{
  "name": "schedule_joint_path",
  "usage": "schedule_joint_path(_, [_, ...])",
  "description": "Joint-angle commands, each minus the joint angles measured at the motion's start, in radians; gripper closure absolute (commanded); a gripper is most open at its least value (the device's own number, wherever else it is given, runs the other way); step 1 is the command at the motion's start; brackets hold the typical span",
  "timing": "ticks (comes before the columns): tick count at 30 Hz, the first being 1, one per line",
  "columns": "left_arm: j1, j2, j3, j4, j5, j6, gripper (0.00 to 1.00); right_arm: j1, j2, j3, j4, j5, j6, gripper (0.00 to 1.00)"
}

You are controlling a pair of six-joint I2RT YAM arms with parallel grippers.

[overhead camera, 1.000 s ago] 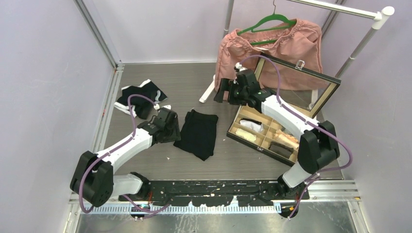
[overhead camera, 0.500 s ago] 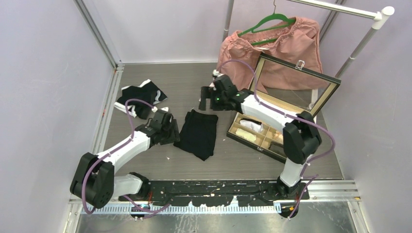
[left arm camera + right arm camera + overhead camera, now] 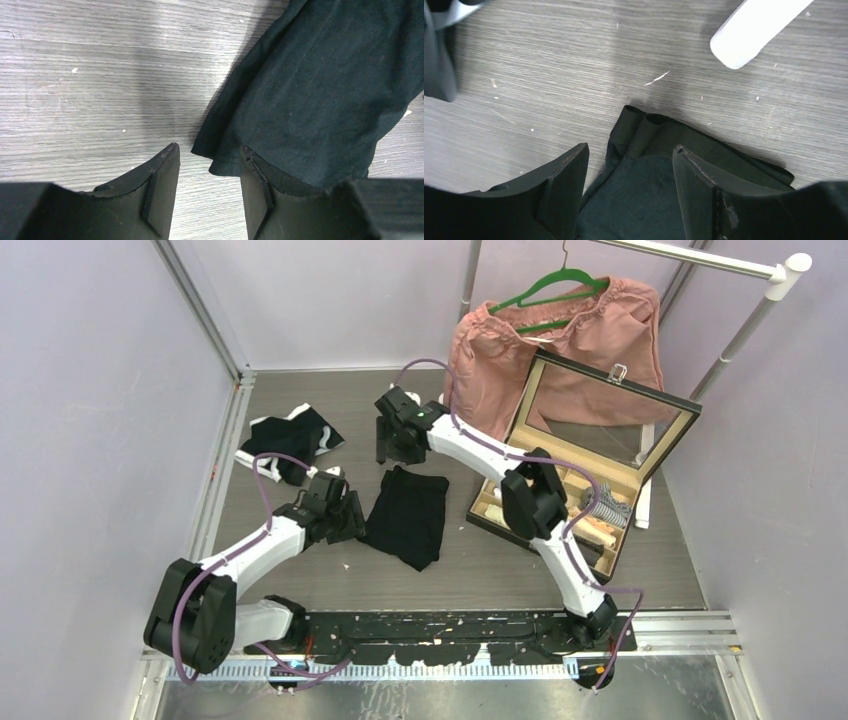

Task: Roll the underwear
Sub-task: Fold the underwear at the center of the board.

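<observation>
— Top external: how many pieces?
— One black underwear (image 3: 405, 518) flat mid surface (image 3: 470, 570), long axis far-to-near, waistband far; one black-and-white heap (image 3: 285, 445) near the left edge.
— Grips?
— Both spread, pinching nothing: left end effector (image 3: 207, 150), right end effector (image 3: 631, 148).

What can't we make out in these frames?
- Top view: right gripper fingertips, hidden under its arm; contact with the underwear unclear.
- Top view: box contents, partly behind the right arm, too small.
- Right wrist: white bar, cut off by the top edge.
- Left wrist: underwear's near edge, behind the left gripper.
</observation>
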Motion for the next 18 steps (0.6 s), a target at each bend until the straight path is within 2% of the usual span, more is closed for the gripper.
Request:
schedule_joint_path(1, [0.007, -0.031, -0.005, 0.046, 0.026, 0.015, 0.52, 0.029, 0.070, 0.148, -0.176, 0.082, 0.002, 0.34])
schedule_joint_path(9, [0.009, -0.027, -0.007, 0.060, 0.049, 0.023, 0.53, 0.062, 0.142, 0.248, -0.240, 0.089, 0.004, 0.44])
schedule_joint_path(18, [0.009, -0.032, -0.012, 0.066, 0.058, 0.023, 0.54, 0.074, 0.229, 0.352, -0.268, 0.087, 0.006, 0.45])
